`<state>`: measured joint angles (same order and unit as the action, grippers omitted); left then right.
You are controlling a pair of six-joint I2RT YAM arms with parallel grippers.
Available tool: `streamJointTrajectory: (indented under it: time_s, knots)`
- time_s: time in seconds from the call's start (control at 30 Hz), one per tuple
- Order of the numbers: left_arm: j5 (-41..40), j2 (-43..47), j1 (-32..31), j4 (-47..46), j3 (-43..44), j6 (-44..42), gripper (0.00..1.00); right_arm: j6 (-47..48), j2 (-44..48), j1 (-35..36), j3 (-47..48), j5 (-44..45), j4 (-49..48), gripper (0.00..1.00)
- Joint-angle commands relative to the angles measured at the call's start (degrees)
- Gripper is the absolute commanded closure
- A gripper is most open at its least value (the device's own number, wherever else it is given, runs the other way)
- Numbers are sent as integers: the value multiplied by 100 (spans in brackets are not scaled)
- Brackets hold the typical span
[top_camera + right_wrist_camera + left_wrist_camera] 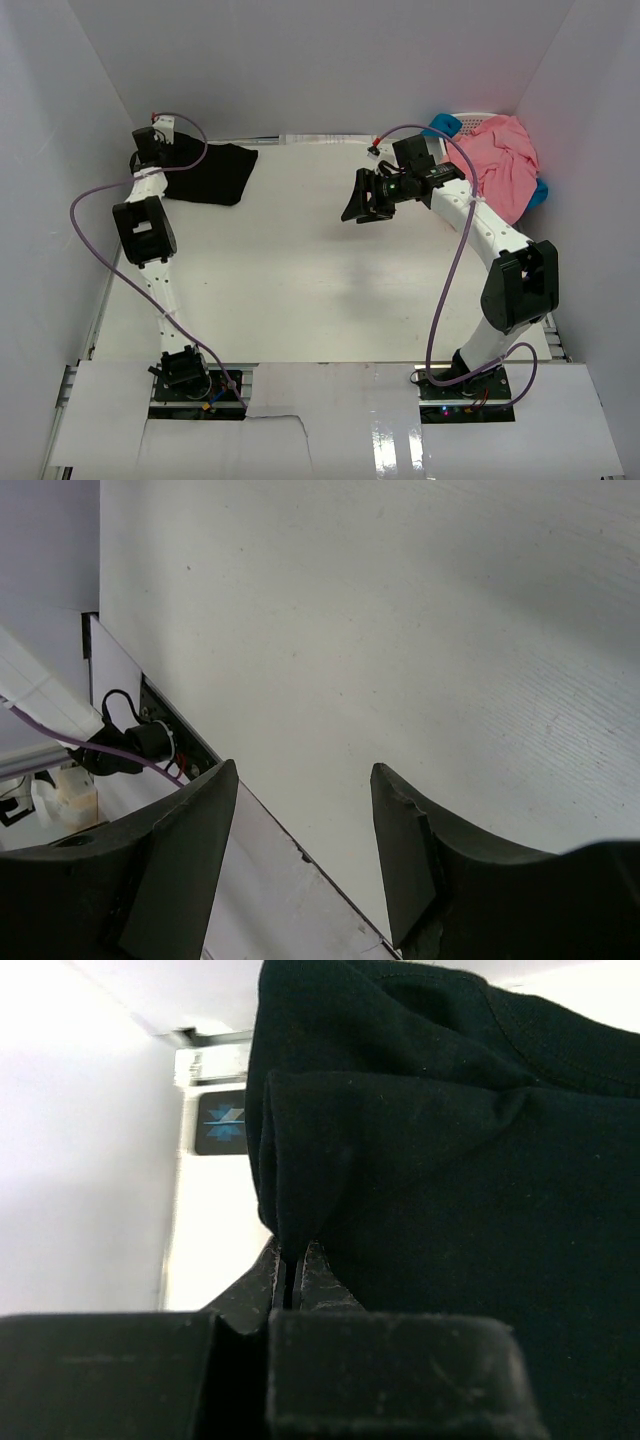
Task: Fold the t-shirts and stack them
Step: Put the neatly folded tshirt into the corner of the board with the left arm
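Observation:
A black t-shirt (212,172) lies folded at the table's far left corner. My left gripper (160,150) is at its left edge. In the left wrist view the gripper (291,1256) is shut on a fold of the black t-shirt (450,1160), which fills most of that view. Salmon-pink t-shirts (503,165) are heaped at the far right. My right gripper (358,200) hangs over the bare middle of the table, left of the pink heap. In the right wrist view it (304,768) is open, with only white table between its fingers.
A white lattice basket (478,119) with blue cloth in it holds the pink heap against the right wall. White walls close in the table on the left, back and right. A small red-and-black connector (375,147) sits on top of my right wrist.

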<state>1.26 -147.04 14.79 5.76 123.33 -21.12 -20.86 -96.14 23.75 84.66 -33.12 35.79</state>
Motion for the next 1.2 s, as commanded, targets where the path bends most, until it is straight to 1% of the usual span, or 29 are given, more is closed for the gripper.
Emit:
streamJointTrajectory:
  time_s: [0.0,0.07,0.1,0.17,0.23,0.3,0.33,0.37,0.57,0.6,0.7,0.73,0.77,0.8,0.83,0.87,0.9,0.93,0.97,1.0,1.03,1.07,1.1,1.13,1.17]
  knots:
    - [-266,158,165,-461,-37,-85,100,-67,183,16,244,-1,-63,38]
    - [-450,176,174,-575,-81,-181,100,-85,157,33,244,-10,-55,38]
    - [-747,185,165,-759,-142,-199,100,-76,157,42,235,-19,-72,38]
    - [-864,202,174,-962,-177,-208,98,-93,165,60,174,-19,-72,38]
    - [-916,255,165,-1111,-212,-173,86,-128,262,69,-27,-19,-212,38]
    - [-1039,308,165,-1304,-283,-85,64,-181,350,69,-151,-71,-292,38]
    - [-1057,360,148,-1332,-283,-102,52,-181,367,77,-230,-71,-301,38]
    - [-1075,378,113,-1367,-266,-68,3,-181,394,77,-274,-63,-309,38]
    - [-882,623,-63,-1437,-125,223,2,-181,578,77,-494,-54,-388,38]
    - [-855,798,-116,-1446,-133,162,2,-181,640,77,-556,-45,-406,38]
    - [-1161,1185,-423,-1481,-134,-223,2,-181,728,77,-591,-54,-433,38]
    - [-1345,1308,-511,-1647,-160,-252,2,-190,798,77,-591,-36,-433,38]
    - [-2096,1466,-712,-1892,-421,-165,2,-173,842,77,-591,7,-433,38]
    - [-2564,1903,-792,-2503,-659,210,2,-164,955,77,-583,34,-424,38]
    - [-2952,2142,-871,-2718,-905,440,2,-120,1009,77,-574,69,-415,38]
    - [-3399,2388,-994,-2738,-1281,747,2,-94,1061,77,-556,148,-389,38]
    - [-3421,2965,-1126,-2538,-1485,1237,2,11,1175,77,-487,192,-328,38]
    - [-3256,3284,-1197,-2440,-1748,1295,2,73,1228,77,-434,245,-266,38]
    - [-2872,3618,-1284,-2404,-2369,1347,2,143,1273,77,-372,384,-213,38]
    - [-2729,3978,-1364,-2378,-2679,1374,2,213,1403,77,-337,447,-169,37]
    - [-2571,4704,-1643,-2369,-3013,1357,2,284,1483,77,-267,508,-125,37]
    - [-2378,5085,-1715,-2351,-3364,1357,2,406,1545,77,-240,631,-116,37]
    - [-1723,5472,-1777,-2142,-3968,1400,2,468,1667,77,-214,701,-116,37]
    - [-1290,5841,-1821,-1958,-4201,1496,2,539,1729,69,-144,806,-116,37]
    - [-938,6550,-1813,-1834,-4429,1784,2,687,1782,69,-108,973,-116,37]
